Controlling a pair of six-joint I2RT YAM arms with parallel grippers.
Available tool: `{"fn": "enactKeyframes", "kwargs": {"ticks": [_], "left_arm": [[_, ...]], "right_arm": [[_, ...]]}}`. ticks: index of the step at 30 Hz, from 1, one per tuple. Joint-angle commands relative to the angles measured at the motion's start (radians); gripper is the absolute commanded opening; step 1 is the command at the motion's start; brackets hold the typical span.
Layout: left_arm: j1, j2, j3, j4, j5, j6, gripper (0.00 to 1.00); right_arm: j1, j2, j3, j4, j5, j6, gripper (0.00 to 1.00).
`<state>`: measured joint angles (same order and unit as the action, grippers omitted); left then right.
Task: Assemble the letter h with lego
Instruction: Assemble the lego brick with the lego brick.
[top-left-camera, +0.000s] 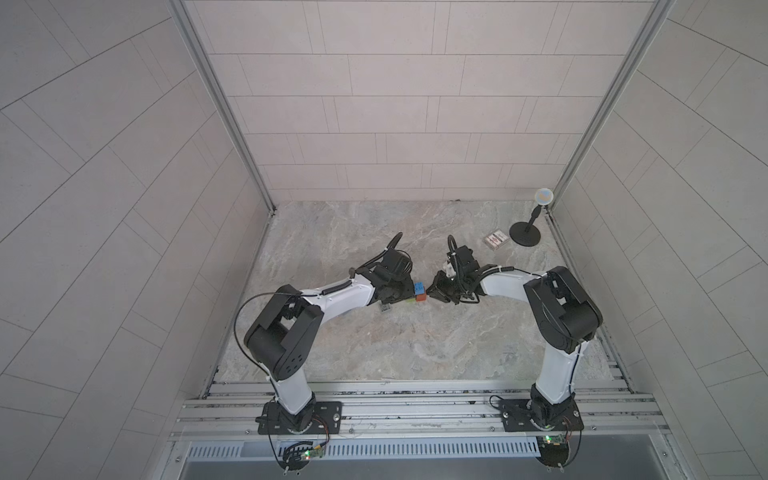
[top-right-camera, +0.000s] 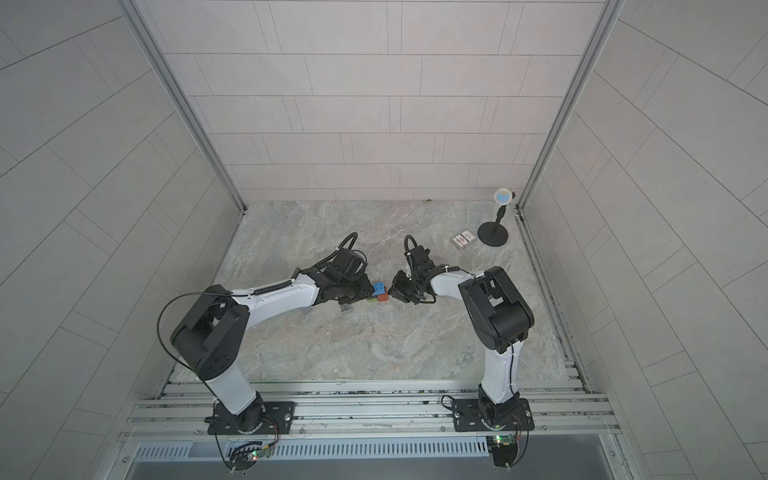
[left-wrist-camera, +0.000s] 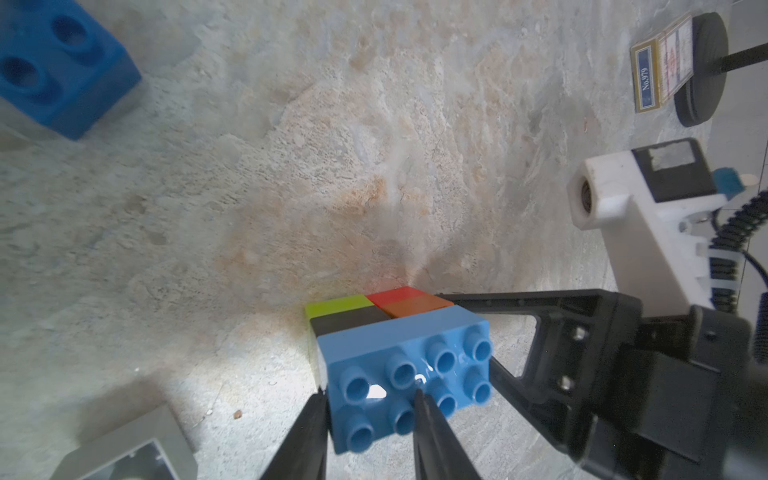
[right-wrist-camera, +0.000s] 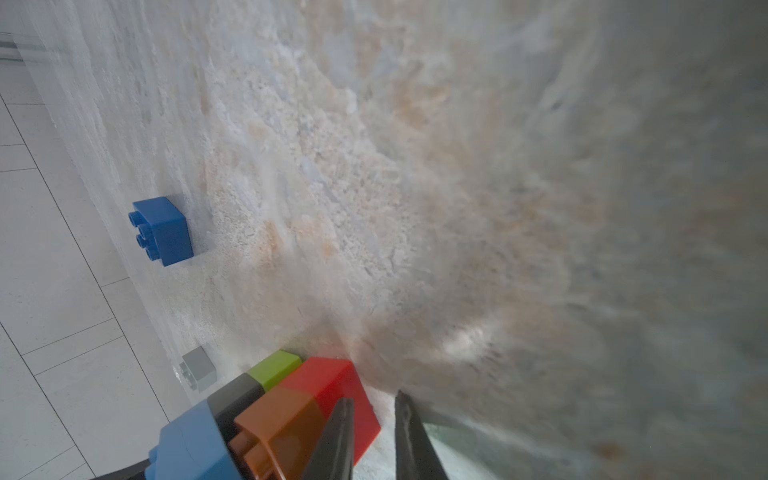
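Joined lego stands on the table with its lime and red end down. A long light blue brick (left-wrist-camera: 399, 374) (top-left-camera: 419, 286) caps a black-and-lime column (left-wrist-camera: 345, 316) and an orange-and-red column (left-wrist-camera: 411, 305) (right-wrist-camera: 328, 395). My left gripper (left-wrist-camera: 370, 390) (top-left-camera: 409, 291) is shut on the studded light blue brick, one finger on its side and one among the studs. My right gripper (right-wrist-camera: 374, 397) (top-left-camera: 432, 293) stands narrowly open at the red brick, with its edge showing between its fingers. A loose blue brick (right-wrist-camera: 164, 230) (left-wrist-camera: 62, 62) and a grey brick (right-wrist-camera: 199, 368) (top-left-camera: 385, 308) lie apart.
A flat red-and-white patterned box (top-left-camera: 496, 240) (top-right-camera: 463, 240) lies at the back right of the table. Next to it is a black round-based stand (top-left-camera: 525, 235) with a small disc on top. Walls close in the table on three sides.
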<state>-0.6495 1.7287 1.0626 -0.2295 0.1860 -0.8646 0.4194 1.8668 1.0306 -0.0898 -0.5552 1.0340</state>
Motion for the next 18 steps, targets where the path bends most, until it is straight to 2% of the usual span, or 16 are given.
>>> {"fn": "enactKeyframes", "kwargs": {"ticks": [1, 5, 18], "left_arm": [[0.000, 0.046, -0.022, -0.192, -0.062, -0.001, 0.35], [0.000, 0.040, -0.005, -0.217, -0.064, 0.021, 0.34], [0.000, 0.074, 0.027, -0.253, -0.041, 0.056, 0.34]], "right_arm": [[0.004, -0.049, -0.017, -0.077, 0.069, -0.014, 0.23], [0.000, -0.094, -0.023, -0.103, 0.126, -0.041, 0.24], [0.000, -0.112, -0.024, -0.047, 0.082, -0.070, 0.24]]}}
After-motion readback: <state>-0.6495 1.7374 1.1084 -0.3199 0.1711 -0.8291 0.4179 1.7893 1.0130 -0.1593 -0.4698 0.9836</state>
